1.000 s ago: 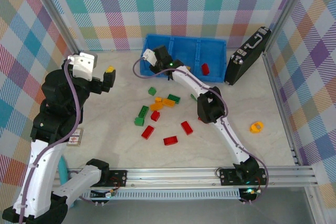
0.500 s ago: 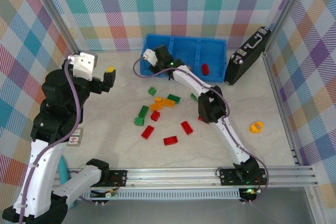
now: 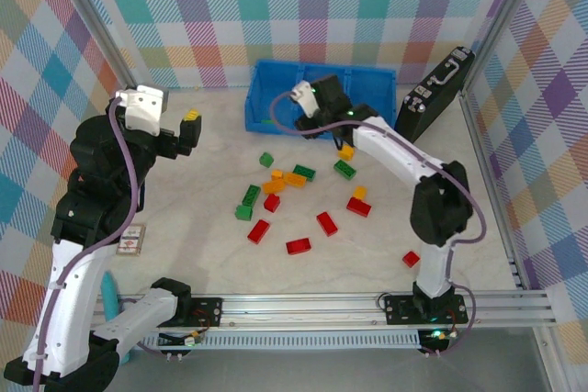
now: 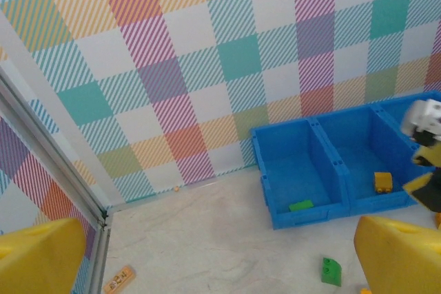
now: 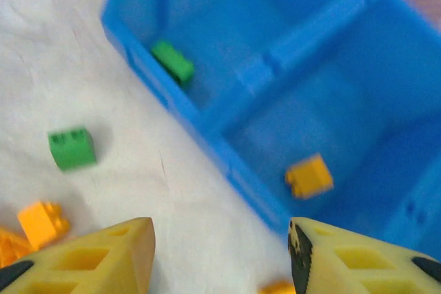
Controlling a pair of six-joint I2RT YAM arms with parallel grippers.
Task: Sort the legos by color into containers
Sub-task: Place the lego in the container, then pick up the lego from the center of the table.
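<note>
Most legos (image 3: 298,246) lie loose on the surface (image 3: 184,218) at mid-frame, so the sorting looks barely begun. The right tool (image 5: 220,239) is part open and the left tool (image 4: 220,239) gapes wide, both empty. In the blue tray (image 3: 266,80), upper centre, one green brick (image 5: 172,62) and one orange brick (image 5: 309,175) sit in adjacent compartments.

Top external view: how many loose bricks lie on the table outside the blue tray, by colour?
Red bricks: 6
Green bricks: 5
Orange bricks: 5
Total: 16 in view
</note>
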